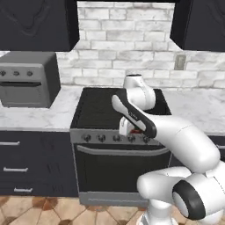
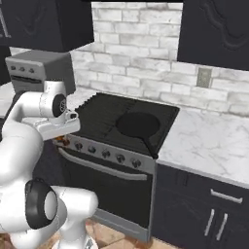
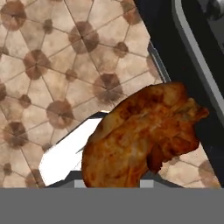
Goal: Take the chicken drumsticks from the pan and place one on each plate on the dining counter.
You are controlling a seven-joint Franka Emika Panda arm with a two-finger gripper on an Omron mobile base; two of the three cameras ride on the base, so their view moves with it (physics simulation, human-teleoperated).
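Drumstick (image 3: 142,138) in end effector (image 1: 132,130), over floor (image 3: 52,65)

wall: pale brick (image 1: 110,66); cabinets: dark (image 1: 35,22) | floor: brown patterned tile (image 3: 57,65) | worktops: marble (image 2: 214,141); stove: black (image 1: 96,114)

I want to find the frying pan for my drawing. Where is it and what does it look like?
Find the black stove under the white brick wall, between the marble worktops. The pan sits on its top, toward the right side. It is the only round, shallow black dish there, with a straight handle pointing toward the stove's front edge.
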